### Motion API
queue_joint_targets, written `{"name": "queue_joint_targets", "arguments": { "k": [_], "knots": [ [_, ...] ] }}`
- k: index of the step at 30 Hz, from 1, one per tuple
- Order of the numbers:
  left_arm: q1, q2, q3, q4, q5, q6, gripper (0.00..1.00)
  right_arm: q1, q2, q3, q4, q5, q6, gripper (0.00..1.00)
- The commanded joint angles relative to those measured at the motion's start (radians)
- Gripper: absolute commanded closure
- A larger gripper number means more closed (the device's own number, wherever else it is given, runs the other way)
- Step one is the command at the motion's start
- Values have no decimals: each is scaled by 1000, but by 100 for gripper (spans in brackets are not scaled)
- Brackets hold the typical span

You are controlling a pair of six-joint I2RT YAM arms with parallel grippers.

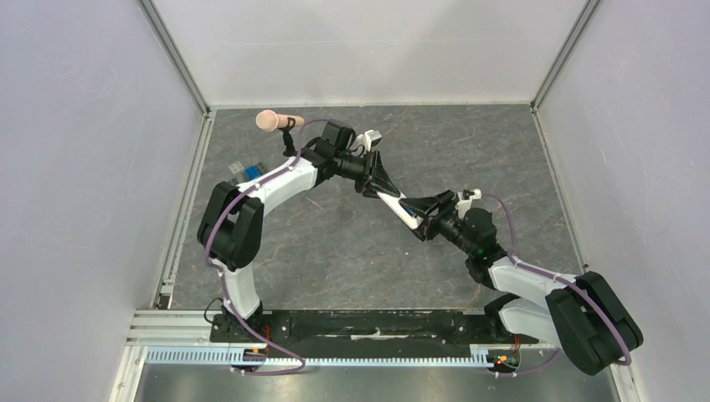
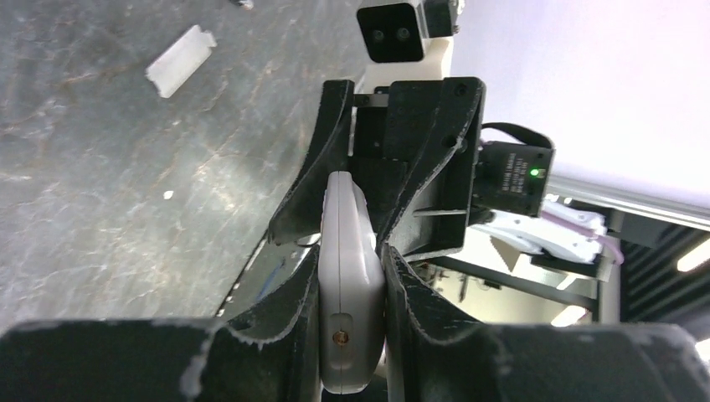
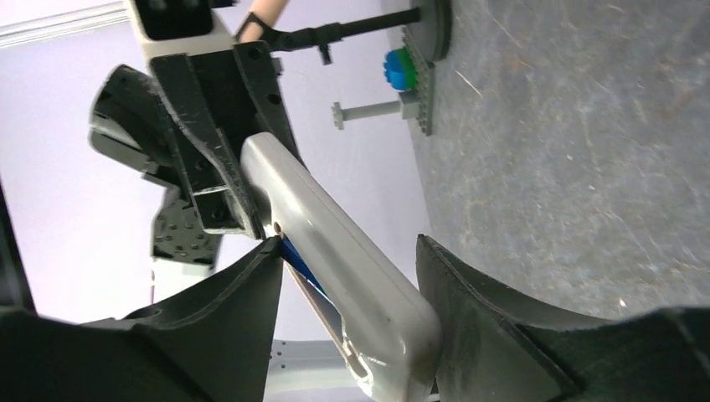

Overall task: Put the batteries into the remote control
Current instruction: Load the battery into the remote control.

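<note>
The white remote control is held in the air between both grippers, above the table's middle. My left gripper is shut on one end of it; in the left wrist view the remote is pinched flat between the two black fingers. My right gripper is closed around the other end; one fingertip touches the bright blue battery lying in the remote's open back, and the other finger bears on the opposite face. The dark grey battery lies next to the blue one.
A pink microphone on a black stand is at the back left. A blue brick on a grey plate lies beside the left arm. A small white plastic piece lies on the dark table. Walls enclose three sides.
</note>
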Motion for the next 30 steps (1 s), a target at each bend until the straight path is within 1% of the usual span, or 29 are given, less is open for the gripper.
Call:
{"name": "queue_joint_targets", "arguments": {
  "k": [1, 3, 4, 8, 11, 13, 15, 17, 21, 24, 30],
  "knots": [
    [-3, -98, -47, 403, 131, -336, 98, 6, 9, 3, 43, -15, -36, 58],
    [-3, -105, -64, 499, 141, -404, 98, 7, 11, 3, 41, -14, -42, 59],
    [-2, -107, -66, 509, 146, -415, 98, 6, 12, -1, 46, -12, -42, 60],
    [0, -122, -70, 509, 144, -416, 98, 5, 7, -13, 59, -11, -47, 63],
    [1, -127, -79, 502, 141, -403, 98, -3, 2, -21, 62, -13, -55, 62],
    [1, -131, -88, 480, 133, -378, 98, -6, -6, -24, 69, -21, -59, 59],
    [3, -135, -92, 452, 123, -346, 98, -11, -17, -28, 85, -33, -51, 52],
    [4, -136, -89, 401, 108, -293, 98, -13, -28, -24, 93, -47, -43, 43],
    [5, -129, -62, 242, 71, -156, 98, -21, -58, -7, 95, -76, -31, 28],
    [6, -117, -41, 150, 49, -76, 98, -32, -91, 0, 94, -92, -30, 22],
    [8, -100, -24, 101, 39, -6, 98, -56, -155, 5, 66, -116, -46, 15]
  ]
}}
